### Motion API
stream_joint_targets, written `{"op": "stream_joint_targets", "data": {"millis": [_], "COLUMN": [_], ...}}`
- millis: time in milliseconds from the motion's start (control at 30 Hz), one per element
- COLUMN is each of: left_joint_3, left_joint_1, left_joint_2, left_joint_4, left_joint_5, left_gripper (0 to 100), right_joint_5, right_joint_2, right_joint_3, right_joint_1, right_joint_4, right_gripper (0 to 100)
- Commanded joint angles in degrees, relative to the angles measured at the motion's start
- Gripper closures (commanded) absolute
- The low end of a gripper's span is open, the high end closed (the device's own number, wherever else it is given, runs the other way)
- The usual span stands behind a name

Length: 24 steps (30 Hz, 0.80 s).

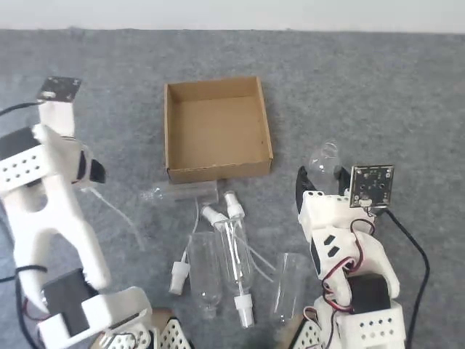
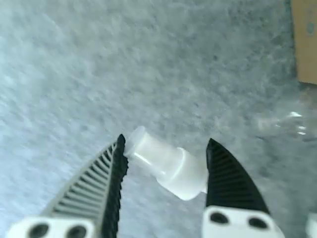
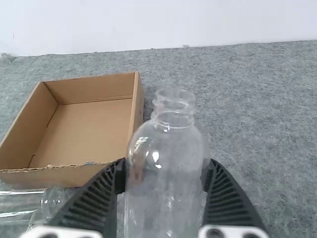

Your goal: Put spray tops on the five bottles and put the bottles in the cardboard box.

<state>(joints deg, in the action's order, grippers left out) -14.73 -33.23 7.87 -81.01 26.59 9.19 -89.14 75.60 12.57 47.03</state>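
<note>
Two halves of one job, well apart — the left gripper clamps a white spray top, the right gripper grips a clear bottle beside the cardboard box, long axis along its jaws, open neck outward.

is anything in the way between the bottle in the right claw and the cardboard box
Nothing visible. The right claw holds the bottle beside the cardboard box, with only bare carpet between them, and the box is open and empty. The bottle's neck has no spray top yet.
</note>
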Motion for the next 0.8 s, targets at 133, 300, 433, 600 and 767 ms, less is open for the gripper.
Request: {"op": "stream_joint_targets", "data": {"millis": [133, 300, 433, 600, 767], "left_joint_3": [2.7, 2.2, -3.3, -14.6, -22.9], "left_joint_1": [-1.3, -1.3, -1.2, -1.6, -1.3], "left_joint_2": [0.5, 0.4, 0.4, 0.4, 0.5], "left_joint_4": [9.7, 9.7, 10.2, 20.7, 29.2], "left_joint_5": [23.9, 39.3, 50.5, 58.3, 58.5], "left_gripper": [99, 99, 99, 99, 99], "right_joint_5": [0.2, 0.2, 0.2, 0.2, 0.2], "right_joint_2": [-1.4, -1.4, -1.4, -1.4, -1.0], "right_joint_3": [-0.9, -0.9, -0.9, -0.9, -0.9], "right_joint_1": [-0.6, -0.6, -0.6, -0.6, -0.4], "right_joint_4": [-1.4, -1.3, -1.3, -1.3, -1.5], "right_gripper": [91.1, 91.1, 91.1, 91.1, 91.1]}}
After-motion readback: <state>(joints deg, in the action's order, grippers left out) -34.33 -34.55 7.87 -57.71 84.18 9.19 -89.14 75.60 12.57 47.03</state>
